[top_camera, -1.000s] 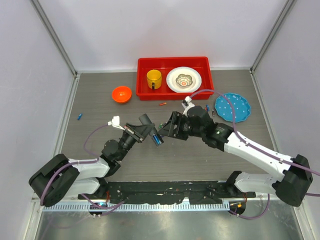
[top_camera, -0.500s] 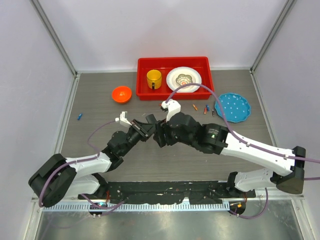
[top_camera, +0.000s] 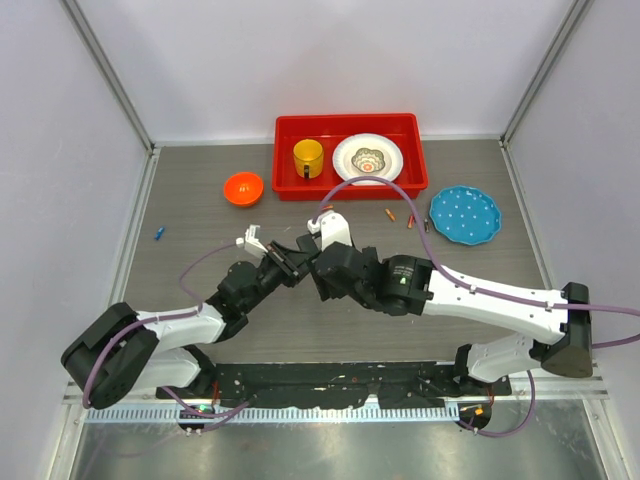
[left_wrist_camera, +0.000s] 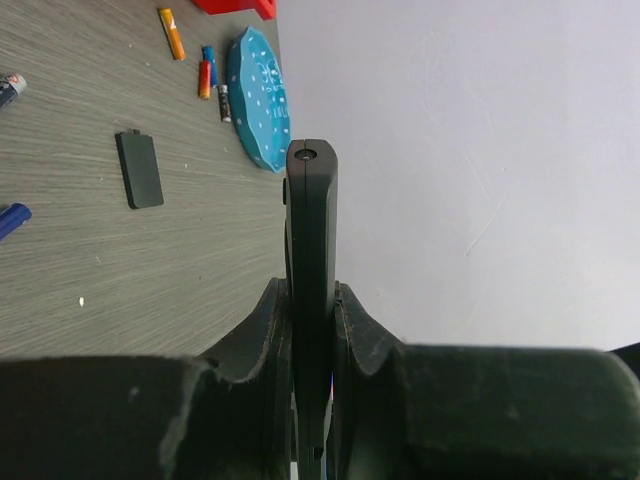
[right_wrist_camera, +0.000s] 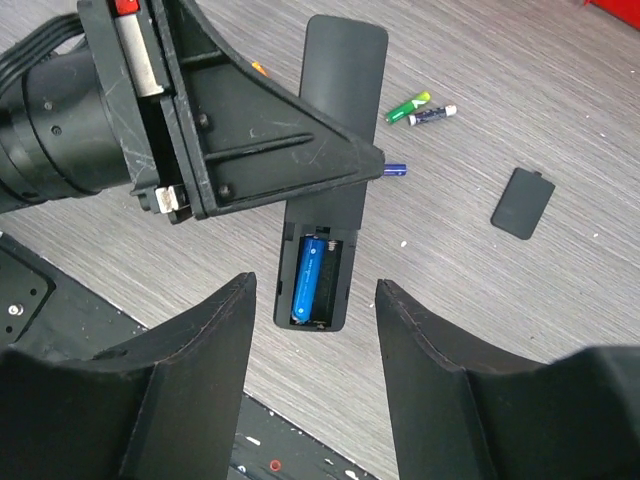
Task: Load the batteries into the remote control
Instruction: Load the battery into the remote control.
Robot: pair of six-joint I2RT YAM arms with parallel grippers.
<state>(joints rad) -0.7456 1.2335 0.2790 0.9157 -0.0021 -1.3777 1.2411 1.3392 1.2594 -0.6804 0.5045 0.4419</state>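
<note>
My left gripper [left_wrist_camera: 311, 300] is shut on the remote control [left_wrist_camera: 311, 230], which shows edge-on between its fingers. From the right wrist the remote [right_wrist_camera: 340, 90] hangs above the table with its back compartment uncovered and one blue battery [right_wrist_camera: 309, 279] lying in it. My right gripper [right_wrist_camera: 313, 295] stands open just over that end, its fingers apart from the remote. Loose batteries lie on the table: a green one [right_wrist_camera: 408, 103], a dark one [right_wrist_camera: 432, 114], an orange one [left_wrist_camera: 172, 20]. In the top view the two grippers meet at mid-table [top_camera: 305, 268].
The black battery cover [right_wrist_camera: 522, 202] lies flat on the table. A red bin [top_camera: 287, 190] at the back holds a yellow mug [top_camera: 308, 157] and a white dish [top_camera: 367, 158]. An orange bowl [top_camera: 243, 187] sits to its left, a blue plate [top_camera: 465, 214] to the right.
The right gripper has turned over the left gripper and the remote. Its jaws have narrowed a little. The left gripper stays shut on the remote.
</note>
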